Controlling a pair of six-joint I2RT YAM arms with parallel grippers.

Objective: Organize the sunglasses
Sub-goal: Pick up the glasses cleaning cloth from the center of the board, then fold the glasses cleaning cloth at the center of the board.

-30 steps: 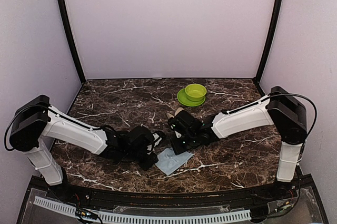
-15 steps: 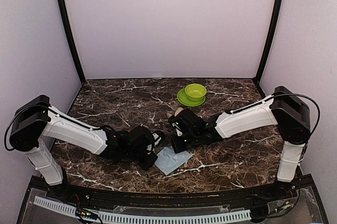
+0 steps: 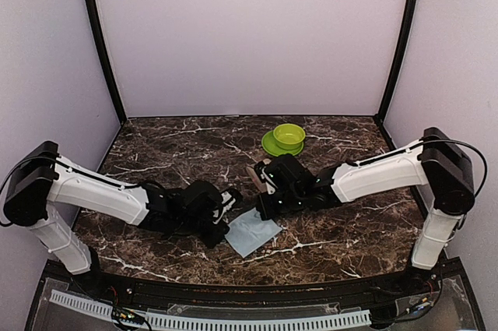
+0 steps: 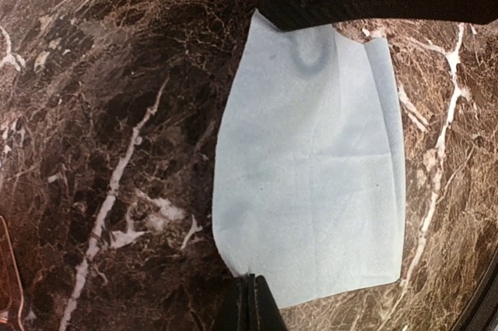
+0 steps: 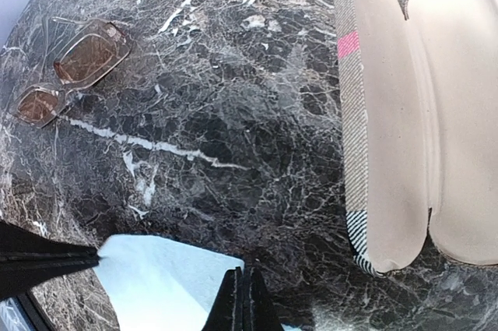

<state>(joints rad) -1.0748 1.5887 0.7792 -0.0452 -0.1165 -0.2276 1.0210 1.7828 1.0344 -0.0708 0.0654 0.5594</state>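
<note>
A light blue cloth is stretched between my two grippers, low over the marble table. My left gripper is shut on one corner of the cloth. My right gripper is shut on a neighbouring corner of the cloth. The sunglasses, clear-framed with brown lenses, lie folded on the table beyond the cloth in the right wrist view. The open case, plaid outside and cream inside, lies to the right of them. In the top view the arms hide the sunglasses.
A green bowl on a green plate stands at the back right of the table. The case shows partly behind the right arm. The enclosure's walls and black posts stand around the table.
Both grippers have risen a little. The cloth has kept about the same shape.
</note>
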